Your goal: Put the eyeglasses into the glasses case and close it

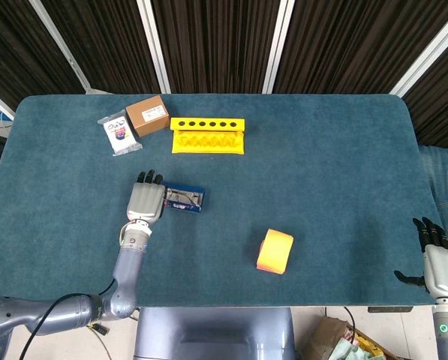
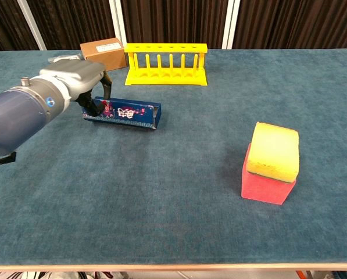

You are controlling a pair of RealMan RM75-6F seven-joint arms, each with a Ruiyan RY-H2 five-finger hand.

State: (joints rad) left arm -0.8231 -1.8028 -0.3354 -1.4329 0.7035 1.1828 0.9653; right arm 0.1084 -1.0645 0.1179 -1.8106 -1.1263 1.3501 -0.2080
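Nearest the robot, at the right edge of the head view, the right hand (image 1: 439, 264) is held higher than the bench top, off its right side near the front corner, its dark fingers spread apart and nothing in it. On the blue cloth of the bench, toward the front right, a sponge block (image 2: 270, 162) sits alone, yellow on top and red beneath, well apart from everything else.

Farther back on the left, the left hand (image 1: 145, 201) grips the left end of the glasses case (image 2: 125, 113), its fingers (image 2: 106, 86) curled over the near end. The case is a long dark blue box with a small printed pattern on its side, lying on the bench and tipped so that its open top faces away from the chest camera. From the head view the eyeglasses (image 1: 181, 198) show inside it, thin-framed and lying along its length. The case is not closed.

Behind the case, a yellow rack (image 1: 208, 135) with a row of round holes stands near the far edge. To its left sits a brown cardboard box (image 1: 147, 114), and just beside that a small clear packet (image 1: 119, 134) with a printed label.
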